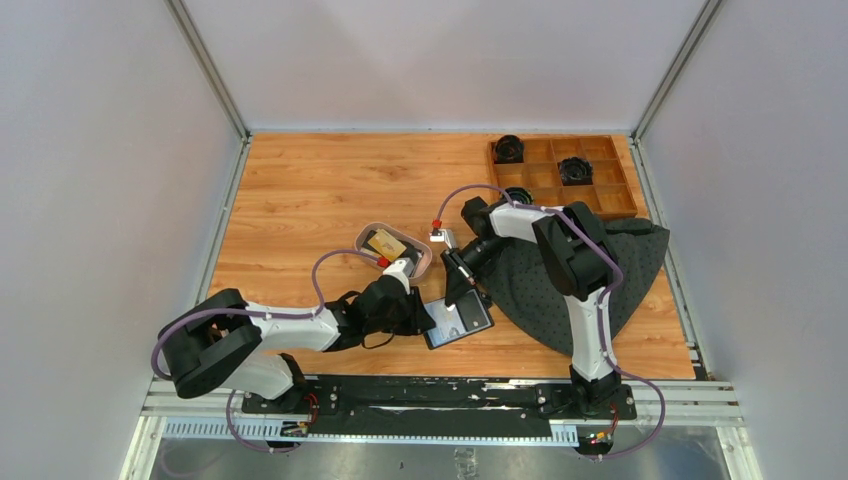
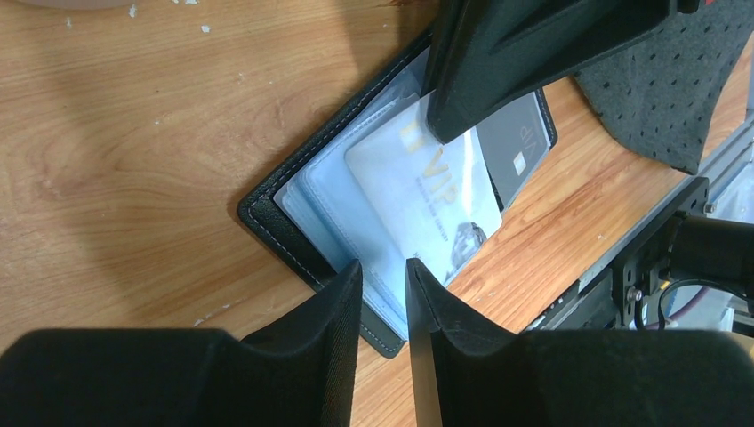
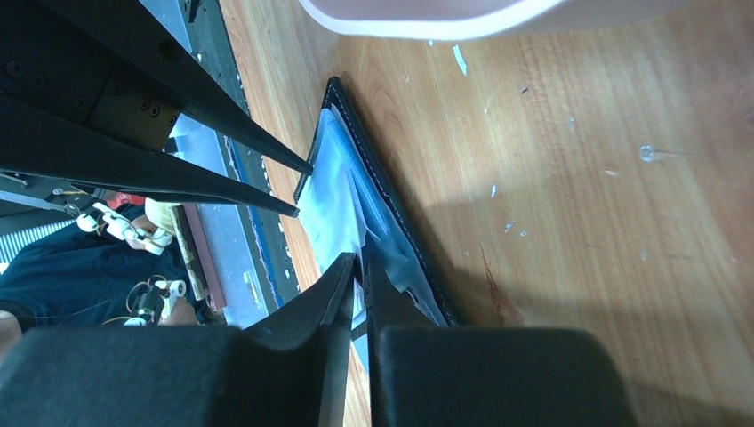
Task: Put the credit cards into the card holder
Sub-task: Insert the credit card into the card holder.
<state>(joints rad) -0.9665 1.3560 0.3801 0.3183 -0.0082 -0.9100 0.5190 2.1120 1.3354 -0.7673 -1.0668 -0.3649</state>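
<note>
My left fingers [image 2: 338, 307] stand narrow, with a slim gap between them. Their tips are at the near edge of the small black leather-like bifold card holder [image 2: 267, 218], which lies open on the wooden surface [image 2: 133, 160] between my two arms; whether they pinch its clear sleeves I cannot tell. My right fingers [image 3: 311, 311] are almost together over the holder's other end, with a pale sliver showing in the slit, and I cannot tell if they grip it. A white plastic credit card marked VIP [image 2: 418, 191] lies tilted among the sleeves, with a dark grey card [image 2: 520, 147] beside it, both partly under my right fingers. A gold card [image 1: 386, 243] rests in the oval pale-rimmed tray [image 1: 365, 232], just beyond the holder.
</note>
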